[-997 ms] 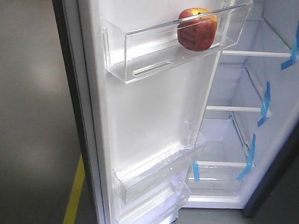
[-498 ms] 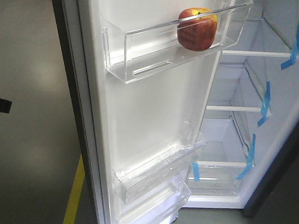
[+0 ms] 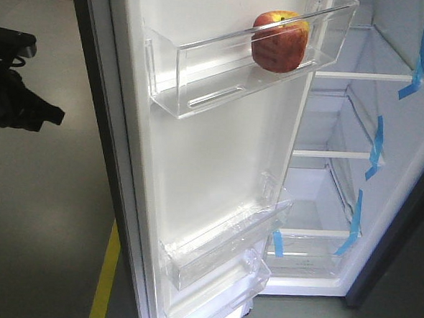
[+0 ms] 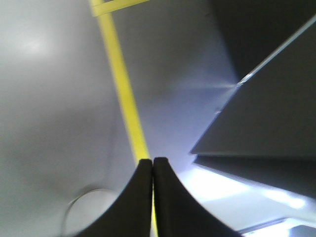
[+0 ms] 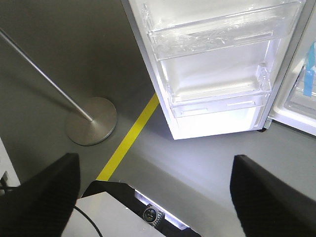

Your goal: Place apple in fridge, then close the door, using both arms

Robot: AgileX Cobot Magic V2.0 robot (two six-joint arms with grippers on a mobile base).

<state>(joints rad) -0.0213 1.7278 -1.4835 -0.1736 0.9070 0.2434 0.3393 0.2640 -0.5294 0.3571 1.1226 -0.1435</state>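
Inside top door bin (image 3: 203, 75), R end: apple (image 3: 280, 40).

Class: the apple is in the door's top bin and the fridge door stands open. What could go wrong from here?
1. The apple rises above the rim of the clear top bin; a fast swing of the door might tip it out.
2. The left tool is shut, out beside the door's dark outer side; a glancing push could slip off and leave the fridge ajar.
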